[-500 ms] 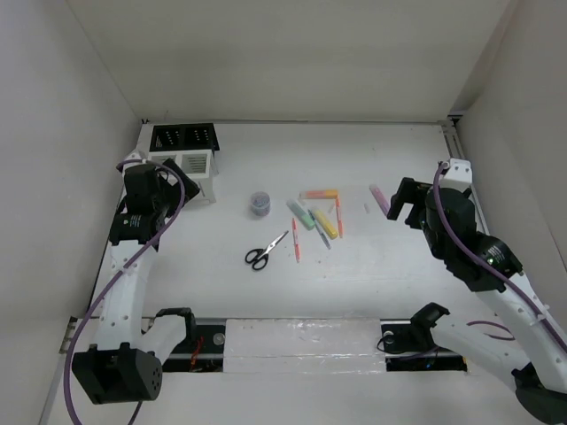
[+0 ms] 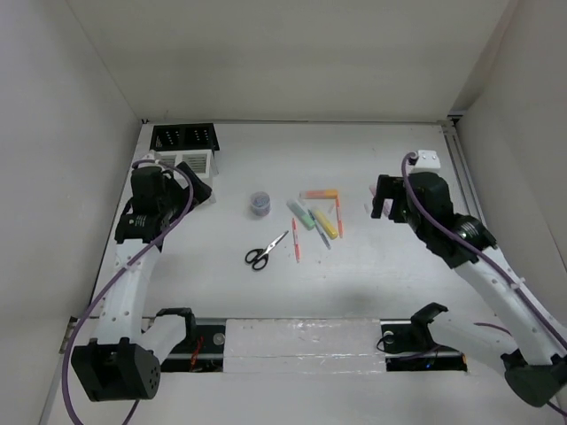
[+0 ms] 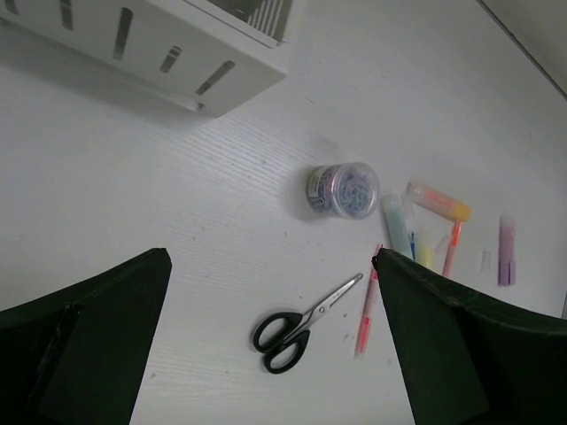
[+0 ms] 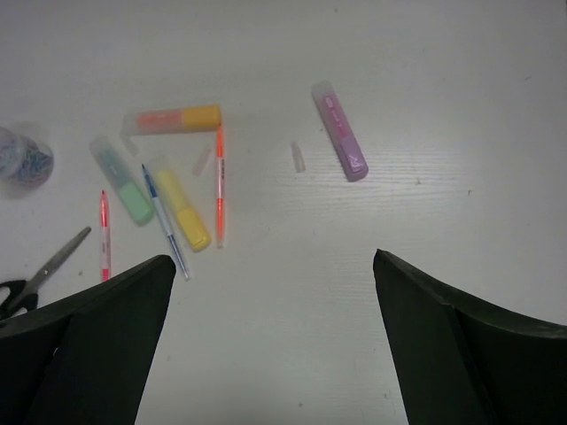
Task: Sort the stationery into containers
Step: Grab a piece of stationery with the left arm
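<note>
Scissors (image 2: 267, 251) on a diagonal, blades toward far right (handles near-left); left tool (image 3: 270, 257) and right tool (image 4: 273, 257) both released.

Scissors (image 4: 51, 258) cut by left edge; white organizer (image 3: 142, 53) cropped at top.

White link shells on left arm (image 2: 120, 274) and right arm (image 2: 500, 283), black joint housings, purple cable (image 2: 89, 310) looped alongside each; broad black fingers (image 3: 89, 354), matte, wedge-shaped.
</note>
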`<control>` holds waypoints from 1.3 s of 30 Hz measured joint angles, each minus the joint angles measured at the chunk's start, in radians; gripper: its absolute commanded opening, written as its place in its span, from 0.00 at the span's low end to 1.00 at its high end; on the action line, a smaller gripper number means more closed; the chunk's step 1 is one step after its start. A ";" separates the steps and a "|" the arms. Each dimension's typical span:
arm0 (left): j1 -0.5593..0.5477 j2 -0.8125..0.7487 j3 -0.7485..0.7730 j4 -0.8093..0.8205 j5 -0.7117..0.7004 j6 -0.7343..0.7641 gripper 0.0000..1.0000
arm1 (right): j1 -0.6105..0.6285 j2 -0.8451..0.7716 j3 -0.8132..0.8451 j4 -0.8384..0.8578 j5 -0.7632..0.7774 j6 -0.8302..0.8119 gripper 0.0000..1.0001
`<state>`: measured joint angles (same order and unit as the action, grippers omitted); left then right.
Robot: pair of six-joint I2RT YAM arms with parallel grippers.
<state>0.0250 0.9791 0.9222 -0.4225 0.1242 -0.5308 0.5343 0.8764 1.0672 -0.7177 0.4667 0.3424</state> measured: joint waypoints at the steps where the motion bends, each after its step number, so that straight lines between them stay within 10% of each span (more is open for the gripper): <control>1: -0.006 0.005 0.000 0.005 0.011 0.002 1.00 | -0.006 0.032 0.000 0.006 -0.026 -0.008 1.00; 9: -0.064 0.019 -0.018 0.029 0.054 0.028 1.00 | -0.003 0.216 -0.022 0.045 -0.124 -0.018 0.99; 25: -0.966 0.537 0.201 -0.052 -0.442 -0.293 1.00 | 0.017 -0.011 0.014 0.012 -0.050 -0.003 0.99; 39: -1.018 0.772 0.295 -0.058 -0.515 -0.395 0.80 | 0.017 -0.124 0.019 -0.043 -0.048 -0.015 0.99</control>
<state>-0.9928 1.7515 1.2171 -0.4808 -0.3912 -0.9260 0.5510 0.7521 1.0859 -0.7605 0.4191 0.3271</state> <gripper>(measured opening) 0.809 0.989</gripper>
